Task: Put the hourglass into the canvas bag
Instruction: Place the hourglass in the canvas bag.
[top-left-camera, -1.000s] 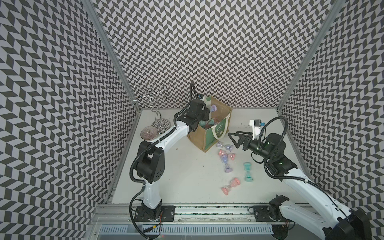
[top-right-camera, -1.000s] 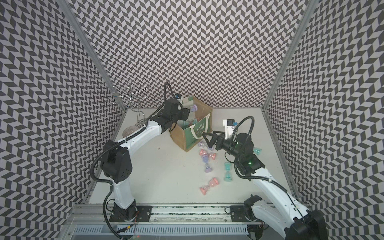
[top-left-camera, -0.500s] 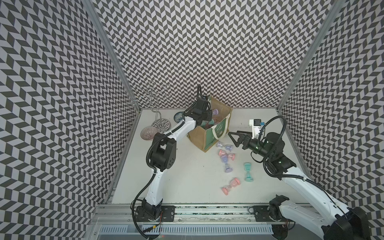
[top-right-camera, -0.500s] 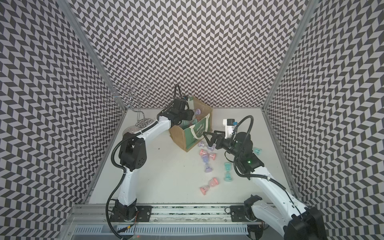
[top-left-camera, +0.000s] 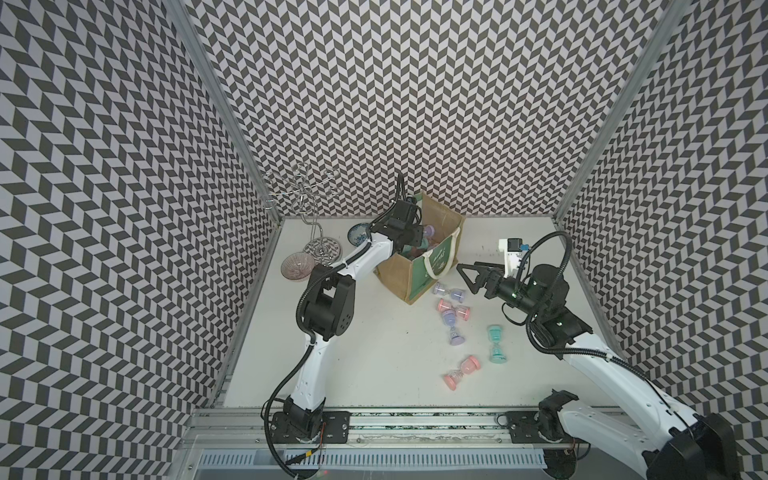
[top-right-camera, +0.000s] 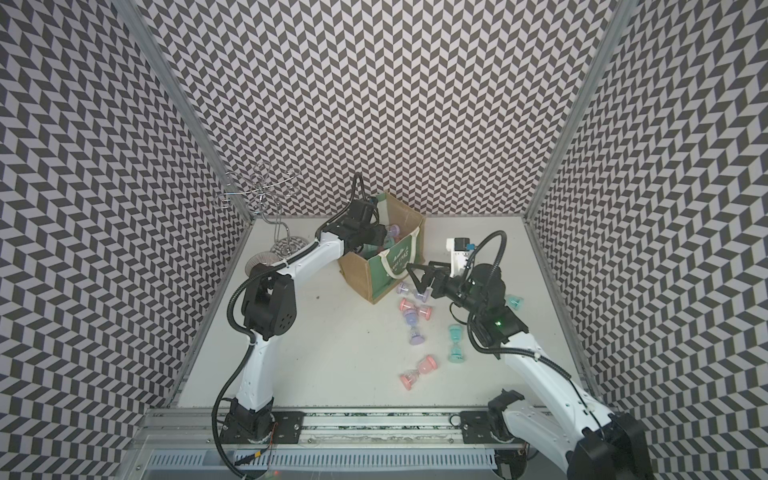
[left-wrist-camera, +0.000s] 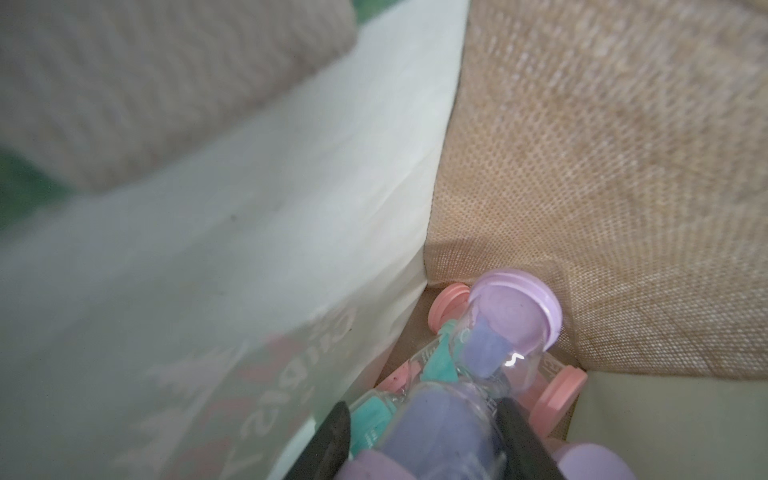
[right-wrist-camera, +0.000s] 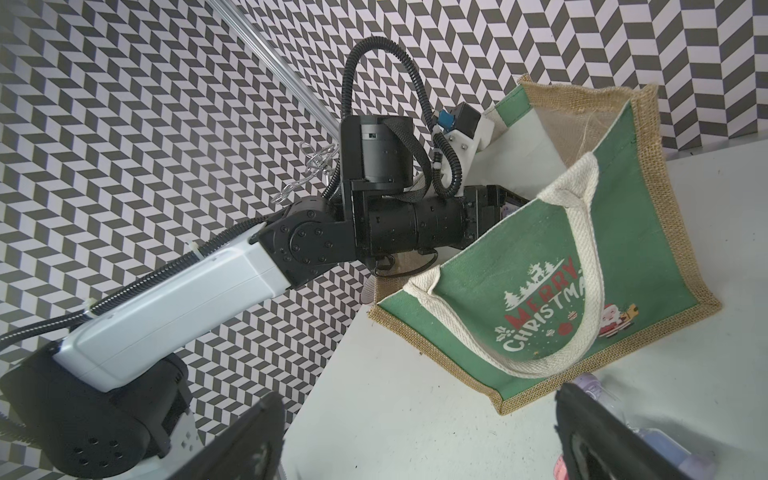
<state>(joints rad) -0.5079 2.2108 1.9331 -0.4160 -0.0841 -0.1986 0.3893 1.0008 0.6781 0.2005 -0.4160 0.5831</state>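
The left gripper (left-wrist-camera: 422, 419) is clamped on the purple hourglass (left-wrist-camera: 498, 328), well inside the canvas bag (top-left-camera: 432, 266), just above other hourglasses (left-wrist-camera: 559, 392) lying at the bottom. If it lets go here, glass may knock on glass (it looks fragile); when pulling out, it could catch the soft rim and tip the bag. The right gripper (top-left-camera: 471, 278) hangs with jaws wide apart and empty, near the bag's front. Compared with a second ago, the left gripper has reached deeper and the hourglass sits lower; the right one hardly moved
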